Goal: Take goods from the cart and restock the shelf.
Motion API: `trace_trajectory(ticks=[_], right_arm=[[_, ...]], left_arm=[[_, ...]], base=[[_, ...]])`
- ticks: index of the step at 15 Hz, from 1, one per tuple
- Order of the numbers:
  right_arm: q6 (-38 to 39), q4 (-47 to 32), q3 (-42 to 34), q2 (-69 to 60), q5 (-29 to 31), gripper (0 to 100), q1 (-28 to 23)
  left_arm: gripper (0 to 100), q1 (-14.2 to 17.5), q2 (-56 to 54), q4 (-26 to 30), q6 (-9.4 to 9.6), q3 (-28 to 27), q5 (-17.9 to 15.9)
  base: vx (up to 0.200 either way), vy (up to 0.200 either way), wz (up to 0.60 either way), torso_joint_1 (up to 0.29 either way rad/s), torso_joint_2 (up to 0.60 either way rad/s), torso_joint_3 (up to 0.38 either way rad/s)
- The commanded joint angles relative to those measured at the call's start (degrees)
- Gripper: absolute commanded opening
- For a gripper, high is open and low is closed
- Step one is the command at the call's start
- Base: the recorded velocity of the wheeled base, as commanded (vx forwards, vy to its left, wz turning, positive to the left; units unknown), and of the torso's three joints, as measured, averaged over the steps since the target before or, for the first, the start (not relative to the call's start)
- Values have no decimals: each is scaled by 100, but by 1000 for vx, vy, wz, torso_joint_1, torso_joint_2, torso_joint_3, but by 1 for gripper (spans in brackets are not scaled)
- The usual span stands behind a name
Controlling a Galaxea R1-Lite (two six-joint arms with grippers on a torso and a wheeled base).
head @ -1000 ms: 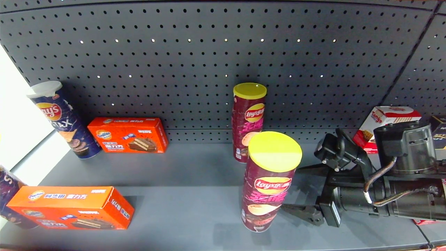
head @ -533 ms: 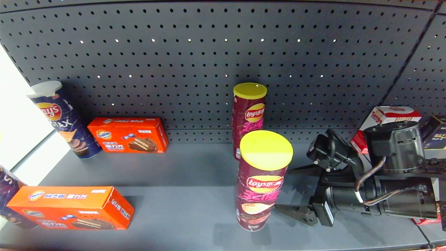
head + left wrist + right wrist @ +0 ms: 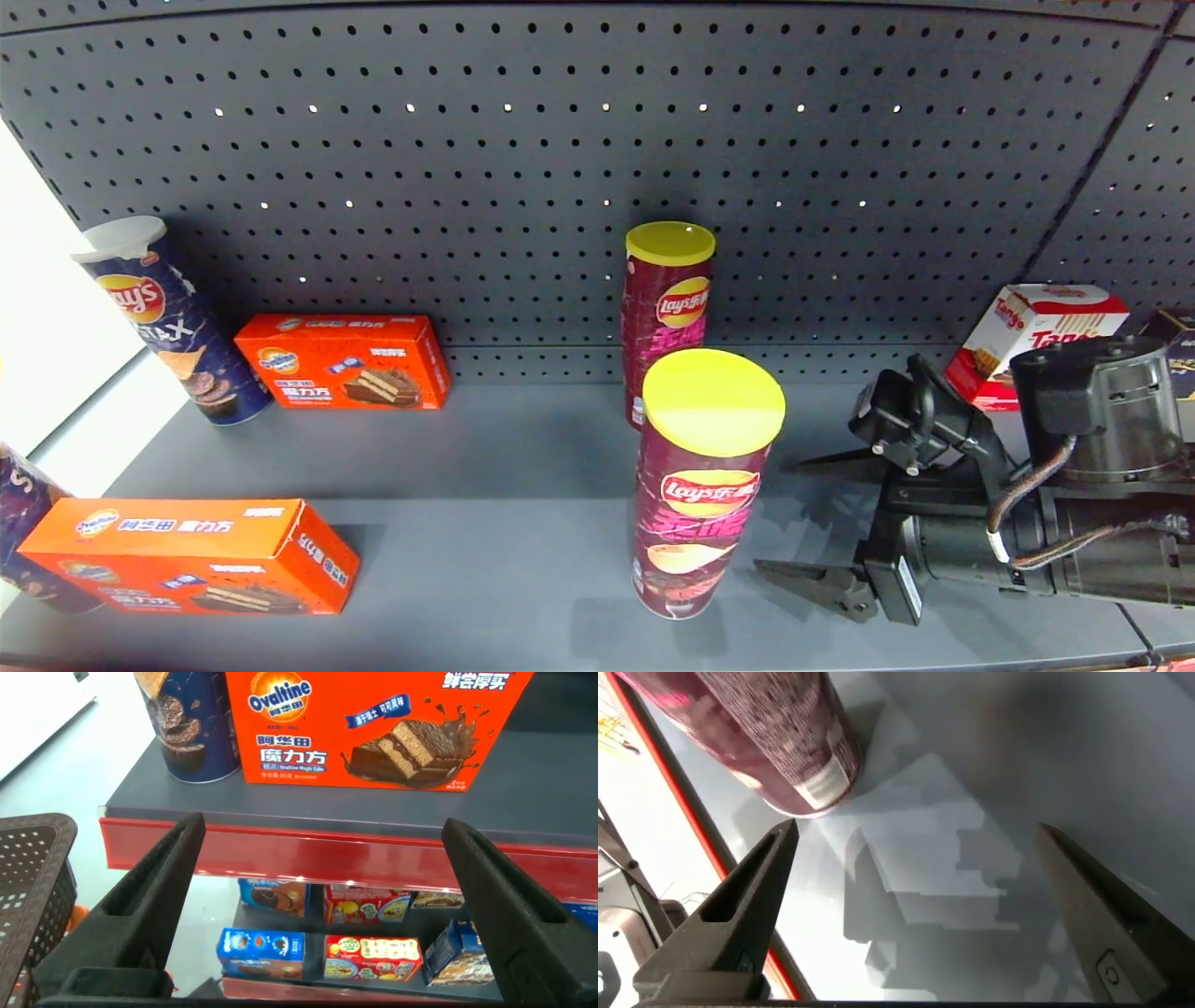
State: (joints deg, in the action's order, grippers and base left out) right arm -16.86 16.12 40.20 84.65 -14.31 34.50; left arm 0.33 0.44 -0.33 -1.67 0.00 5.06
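Head view: the chip can [image 3: 705, 481] stands lower centre on the shelf [image 3: 485, 467]. The right gripper [image 3: 780, 516] is spread wide just right of it, not touching. It's tall and close to the front lip, so I'd say one brush from a finger tips it over. Its lid is up and its long axis vertical.

Left wrist view: the left gripper [image 3: 318, 915] gapes empty, below the shelf edge.

Right wrist view: the can's base is clear of both fingers.

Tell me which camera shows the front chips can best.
Head view: the front can stands whole, yellow lid to base, beside the open right gripper. The right wrist view catches just its lower end. The left wrist view faces an orange box.
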Motion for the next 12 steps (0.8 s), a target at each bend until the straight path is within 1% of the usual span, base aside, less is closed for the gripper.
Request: trace_trajectory(ticks=[1, 5, 12], right_arm=[[-2, -3, 119, 78, -1, 100, 48], [-2, -3, 242, 175, -1, 100, 101], [-2, -3, 233, 166, 7, 100, 92]], left_arm=[[100, 2, 9, -2, -9, 0, 4], [100, 2, 9, -2, -9, 0, 4], [100, 2, 9, -2, -9, 0, 4]], base=[[0, 0, 0, 0, 0, 0], [0, 0, 0, 0, 0, 0], [0, 0, 0, 0, 0, 0]])
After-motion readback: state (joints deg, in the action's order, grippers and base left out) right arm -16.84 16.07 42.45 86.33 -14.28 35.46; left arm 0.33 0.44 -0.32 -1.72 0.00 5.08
